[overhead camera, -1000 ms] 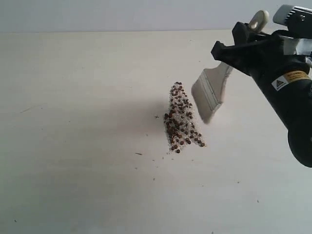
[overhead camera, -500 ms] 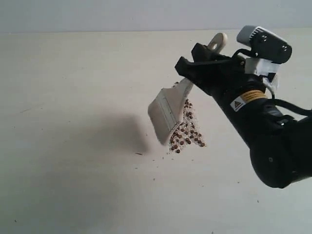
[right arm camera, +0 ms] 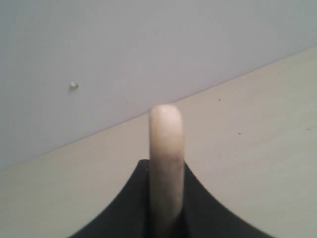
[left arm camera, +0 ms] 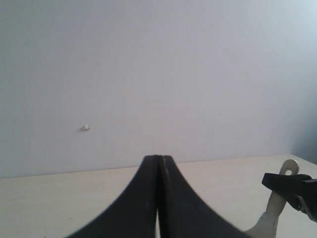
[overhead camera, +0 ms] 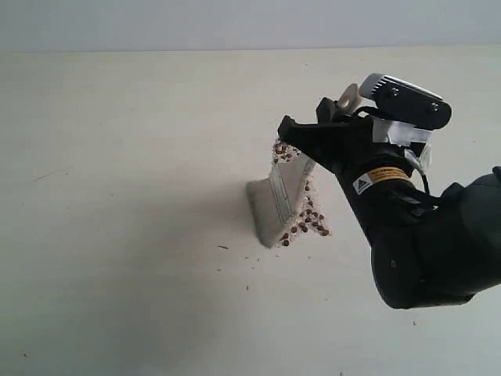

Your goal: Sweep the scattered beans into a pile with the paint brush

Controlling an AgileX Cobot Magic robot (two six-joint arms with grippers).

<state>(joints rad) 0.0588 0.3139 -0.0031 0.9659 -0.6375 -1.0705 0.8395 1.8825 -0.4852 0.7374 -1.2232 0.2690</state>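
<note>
While the paint brush (overhead camera: 282, 196) stands bristles-down at the beans (overhead camera: 313, 221): a sweep stroke is in hand; I judge the task well along, since the heap is mostly formed.
Beans: one long narrow heap mixed with pale grit on the table (overhead camera: 117, 235). Its two ends show past the brush and its middle is hidden behind it.
Paint brush: tilted. The bristle edge appears to touch the table just beside the beans, on the side away from the right arm. The handle leans back over the beans.
Right end effector (overhead camera: 309, 141): narrow, clamped on the cream handle above the beans. The right wrist view shows the handle end sticking out between the jaws.
Left end effector (left arm camera: 158, 163): jaws pressed together, holding nothing. It is apart from the beans and not in the exterior view.
Strays: a few beans sit loose at the heap's end nearest the arm. The thin dark specks (overhead camera: 223, 247) beyond the bristles are not beans.
Next move calls for: a short drag of the bristles toward the beans, with the edge flat on the table and light pressure, probably to tighten the heap's long side.
Risk: pressing too hard could splay the bristles and flick beans out.
</note>
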